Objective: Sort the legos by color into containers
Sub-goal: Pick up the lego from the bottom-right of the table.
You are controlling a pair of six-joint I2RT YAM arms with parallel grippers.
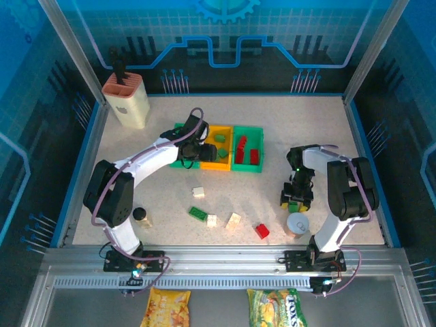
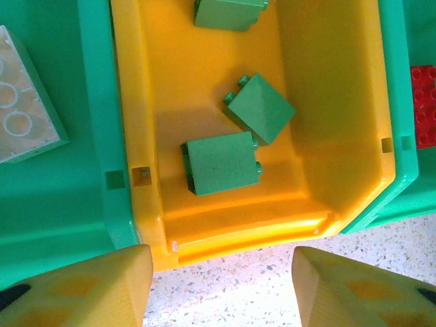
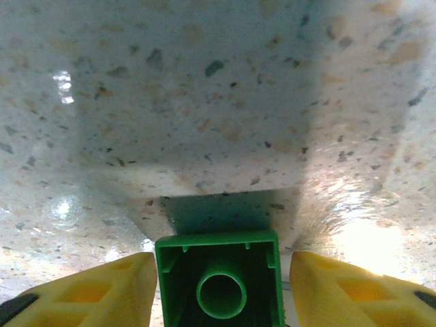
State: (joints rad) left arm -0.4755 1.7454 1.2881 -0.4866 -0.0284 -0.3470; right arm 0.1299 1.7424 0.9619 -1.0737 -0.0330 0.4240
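Note:
My right gripper [image 3: 223,262] stands low over the table, open around a green lego [image 3: 218,272] whose hollow underside faces the camera. The left finger is against the lego's side and a thin gap shows on the right. From above, that gripper [image 1: 298,196] is at the right of the table. My left gripper [image 2: 221,272] is open and empty above the left side of the yellow container [image 2: 238,231], which holds green legos [image 2: 221,163]. The left green container [image 2: 95,102] holds a cream lego [image 2: 20,102]. The right green container [image 2: 398,102] holds red ones [image 2: 424,105].
Loose legos lie mid-table: cream [image 1: 198,193], green [image 1: 198,213], two more cream [image 1: 233,219] and red [image 1: 261,231]. A grey can [image 1: 297,223] stands just in front of my right gripper. A small dark bottle [image 1: 140,215] sits near the left arm. A knife block [image 1: 126,99] stands far left.

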